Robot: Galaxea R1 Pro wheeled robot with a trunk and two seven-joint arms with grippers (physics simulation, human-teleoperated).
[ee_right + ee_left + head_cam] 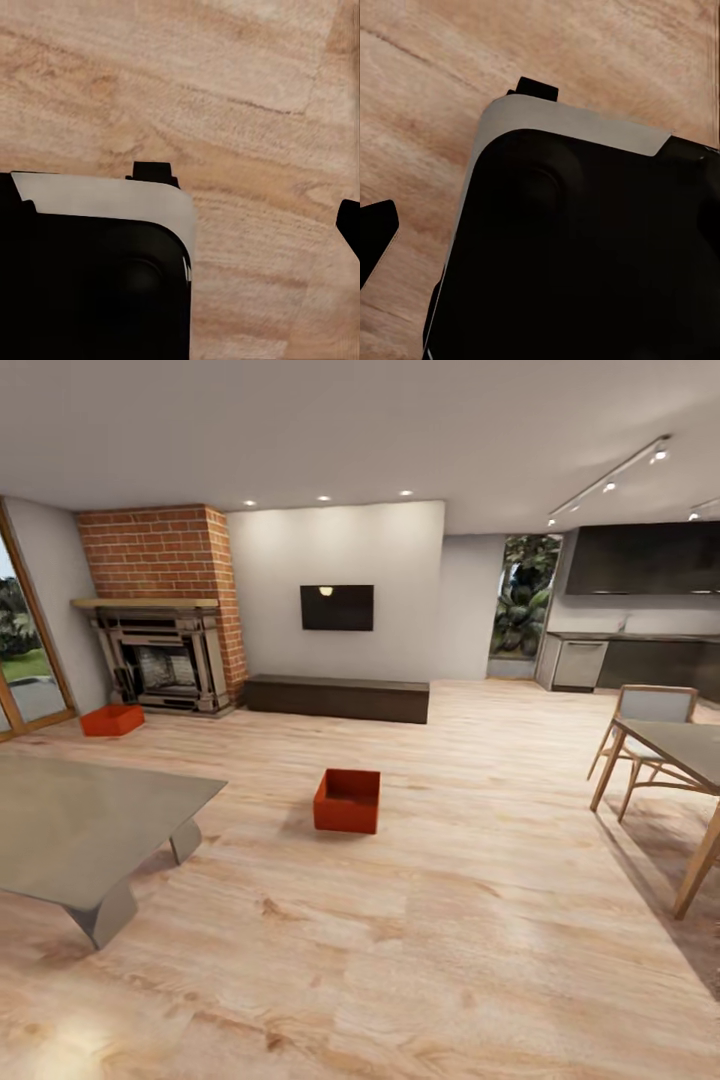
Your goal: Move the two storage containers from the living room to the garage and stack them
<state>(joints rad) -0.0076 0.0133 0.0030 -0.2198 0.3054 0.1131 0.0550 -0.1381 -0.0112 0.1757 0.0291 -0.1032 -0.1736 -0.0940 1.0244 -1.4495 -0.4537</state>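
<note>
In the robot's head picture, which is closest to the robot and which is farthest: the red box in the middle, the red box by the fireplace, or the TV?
1. Middle red box, on the wood floor ahead.
2. Red box by the fireplace, far left.
3. TV, on the back wall above the long dark bench.

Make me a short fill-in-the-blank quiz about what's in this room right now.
1. The nearer storage container sits on the ____ floor.
2. The farther storage container lies in front of the brick ____.
3. The black screen hangs on the wall above the long dark ____.

Missing words: wood; fireplace; bench
</note>
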